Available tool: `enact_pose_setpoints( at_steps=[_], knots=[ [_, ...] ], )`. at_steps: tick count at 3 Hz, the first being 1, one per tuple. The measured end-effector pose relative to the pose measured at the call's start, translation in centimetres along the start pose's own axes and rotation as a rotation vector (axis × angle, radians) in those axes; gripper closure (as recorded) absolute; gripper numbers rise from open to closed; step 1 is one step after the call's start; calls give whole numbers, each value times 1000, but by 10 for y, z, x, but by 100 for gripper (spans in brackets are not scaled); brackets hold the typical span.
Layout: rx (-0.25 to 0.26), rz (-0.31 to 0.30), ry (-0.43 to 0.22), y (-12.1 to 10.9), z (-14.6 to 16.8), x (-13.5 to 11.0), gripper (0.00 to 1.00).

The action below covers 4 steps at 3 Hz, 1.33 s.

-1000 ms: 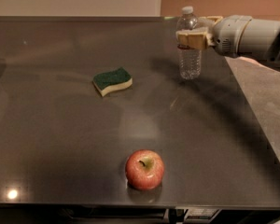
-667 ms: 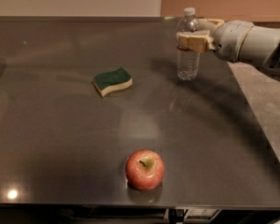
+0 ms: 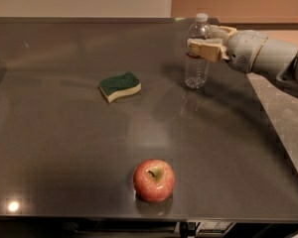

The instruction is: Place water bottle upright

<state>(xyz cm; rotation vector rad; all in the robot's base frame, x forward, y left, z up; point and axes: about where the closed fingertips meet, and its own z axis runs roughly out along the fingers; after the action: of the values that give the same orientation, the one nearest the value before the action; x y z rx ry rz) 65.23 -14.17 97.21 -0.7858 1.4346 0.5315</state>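
Observation:
The water bottle (image 3: 196, 71) is clear and ribbed with a white cap. It stands upright on the dark table (image 3: 64, 133) at the back right, and its base appears to rest on the surface. My gripper (image 3: 207, 42) reaches in from the right and is shut around the bottle's upper half, just below the shoulder. One tan finger (image 3: 203, 49) crosses in front of the bottle. The other finger shows behind it.
A green and yellow sponge (image 3: 119, 86) lies left of the bottle, mid-table. A red apple (image 3: 154, 180) sits near the front edge. The table's right edge (image 3: 268, 128) runs just right of the bottle, under my arm (image 3: 265, 53).
The gripper and bottle have shifted slightly left and a little lower. The bottle stays upright in the grip. Sponge and apple have not moved.

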Motion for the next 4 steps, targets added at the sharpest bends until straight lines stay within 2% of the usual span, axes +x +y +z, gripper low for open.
enact_pose_setpoints(
  at_steps=[1, 2, 4],
  knots=[
    [-14, 17, -24, -1, 1, 8, 100],
    [-20, 21, -45, -3, 1, 14, 82],
    [-20, 24, -70, -6, -2, 21, 36]
  ],
)
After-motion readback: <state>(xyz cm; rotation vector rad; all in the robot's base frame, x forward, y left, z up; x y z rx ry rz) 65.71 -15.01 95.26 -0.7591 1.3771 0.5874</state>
